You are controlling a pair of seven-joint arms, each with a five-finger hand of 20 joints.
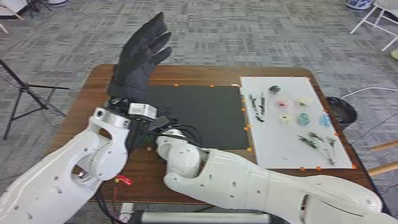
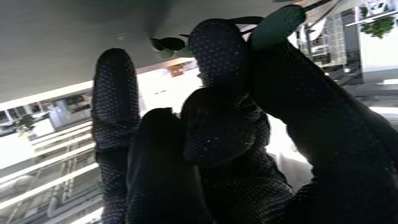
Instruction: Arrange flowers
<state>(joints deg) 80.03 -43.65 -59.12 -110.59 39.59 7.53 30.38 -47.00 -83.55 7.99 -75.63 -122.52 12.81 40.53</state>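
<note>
In the head view my left hand (image 1: 135, 67) rises over the table's far left corner, its fingers straight. My right arm ends beside the left wrist, where the two arms overlap. In the right wrist view, my right hand (image 2: 222, 135) pinches a green leafy stem (image 2: 277, 27) between thumb and finger; smaller leaves show beyond the fingertips. On the white sheet (image 1: 266, 157) lie a pink flower (image 1: 283, 103), a cream one (image 1: 303, 100), a yellowish one (image 1: 286, 119), teal (image 1: 304, 119) and pale blue (image 1: 323, 120) pieces, dark green foliage (image 1: 274, 89) and thin green sprigs (image 1: 314, 136).
A dark mat (image 1: 209, 112) covers the middle of the brown table (image 1: 204, 72). A black bin (image 1: 341, 111) stands off the right edge. A small red object (image 1: 123, 180) is near the front left. A black tripod (image 1: 25, 87) stands left of the table.
</note>
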